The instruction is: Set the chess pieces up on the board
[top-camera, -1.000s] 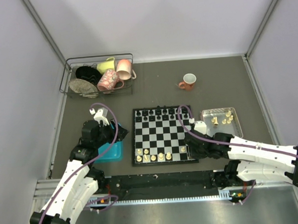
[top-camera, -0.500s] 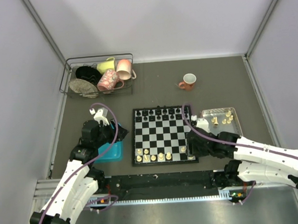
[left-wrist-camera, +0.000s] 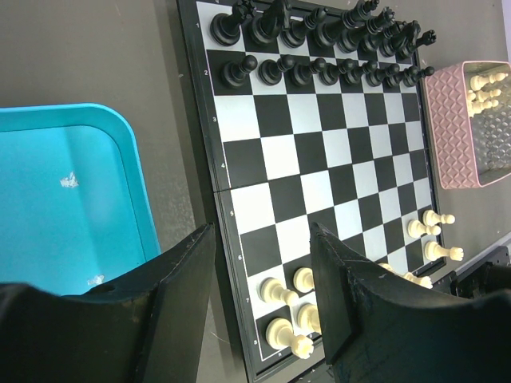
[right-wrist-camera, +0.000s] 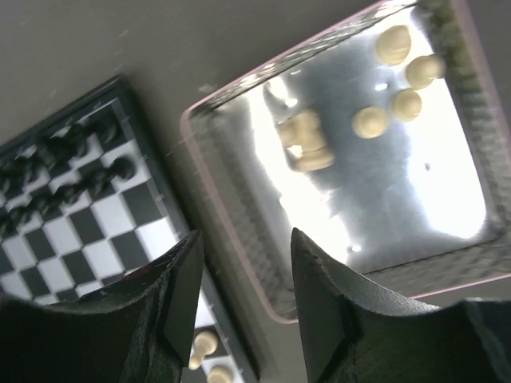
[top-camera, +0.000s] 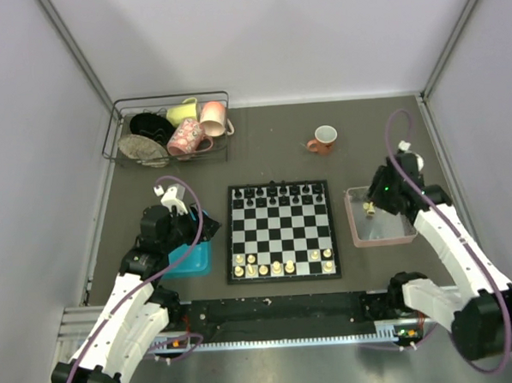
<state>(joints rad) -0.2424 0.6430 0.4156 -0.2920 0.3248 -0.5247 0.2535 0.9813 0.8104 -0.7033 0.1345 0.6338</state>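
Chess pieces (right-wrist-camera: 307,142) in pink tray (right-wrist-camera: 226,209), beyond spread right claw (right-wrist-camera: 245,241)

Blue tray (top-camera: 191,258), pink tray (top-camera: 380,233), orange mug (top-camera: 324,139)

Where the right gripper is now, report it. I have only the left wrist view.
Observer: The right gripper hovers over the pink tray, on the side towards the board.
Operator: State whether it carries anything.
Observer: No. Its jaws stand open with nothing between them.
Operator: Count what lies in that tray.
Observer: The right wrist view shows at least five cream chess pieces: one larger shape near the middle and four small round-topped ones towards one corner. Blur keeps me from an exact count.
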